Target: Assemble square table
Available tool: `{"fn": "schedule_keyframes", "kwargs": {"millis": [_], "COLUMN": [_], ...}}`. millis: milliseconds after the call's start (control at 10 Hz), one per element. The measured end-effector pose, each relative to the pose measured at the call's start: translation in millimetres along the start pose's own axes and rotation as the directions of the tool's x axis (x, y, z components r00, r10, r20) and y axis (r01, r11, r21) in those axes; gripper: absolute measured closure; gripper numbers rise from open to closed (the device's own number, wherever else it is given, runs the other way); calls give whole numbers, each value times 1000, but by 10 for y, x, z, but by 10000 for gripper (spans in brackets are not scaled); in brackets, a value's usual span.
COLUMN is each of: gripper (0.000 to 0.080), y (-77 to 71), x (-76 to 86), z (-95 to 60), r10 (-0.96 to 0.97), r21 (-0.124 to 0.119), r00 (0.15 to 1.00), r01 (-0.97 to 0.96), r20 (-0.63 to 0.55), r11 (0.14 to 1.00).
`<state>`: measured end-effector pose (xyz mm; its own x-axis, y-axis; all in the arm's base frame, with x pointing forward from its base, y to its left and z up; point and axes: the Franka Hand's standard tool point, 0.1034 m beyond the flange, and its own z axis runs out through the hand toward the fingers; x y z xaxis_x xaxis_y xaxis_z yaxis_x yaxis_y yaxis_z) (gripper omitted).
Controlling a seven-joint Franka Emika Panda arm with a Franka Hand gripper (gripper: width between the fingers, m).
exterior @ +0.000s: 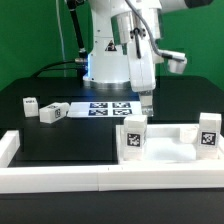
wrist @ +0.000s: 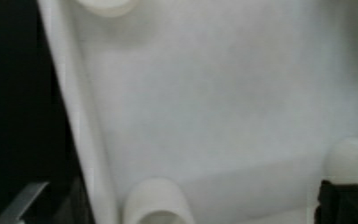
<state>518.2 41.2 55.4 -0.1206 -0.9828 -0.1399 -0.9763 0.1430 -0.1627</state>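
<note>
On the black tabletop (exterior: 60,140), my exterior view shows the large white plastic square slab (exterior: 168,152) against the low white border wall (exterior: 60,178), with white tagged block legs (exterior: 133,138) upright at its corners and the gripper (exterior: 147,103) over its far edge, while the wrist view shows the smooth slab (wrist: 211,110) and its round sockets (wrist: 158,200), and the pincer is open.

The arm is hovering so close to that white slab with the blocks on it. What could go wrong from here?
1. The jaws hang right beside a standing leg on the tabletop; a small sideways slip might knock it over.
2. If the tabletop gets pushed, the other standing leg could topple too, should it not be fastened. The pictures don't show whether it is.
</note>
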Motion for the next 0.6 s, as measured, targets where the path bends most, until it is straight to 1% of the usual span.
{"fn": "schedule_keyframes", "kwargs": {"millis": [100,200,300,400,500,600], "gripper": [151,151,151,151,151,151], "y": [53,125,161,121,88,66], "x": [3,-27,-122,-144,-121,-45], "z": [67,132,143,137,162,215], "r10": [-13,-27,-31,-52,-84,-141], "r21": [-21,-61,-116,-127,-136,-145], "r00": [1000,999,998,996,992,984], "r01": [14,28,37,61,96,155], "r20": [1,17,58,77,92,106], "r11": [1000,998,993,990,986,977]}}
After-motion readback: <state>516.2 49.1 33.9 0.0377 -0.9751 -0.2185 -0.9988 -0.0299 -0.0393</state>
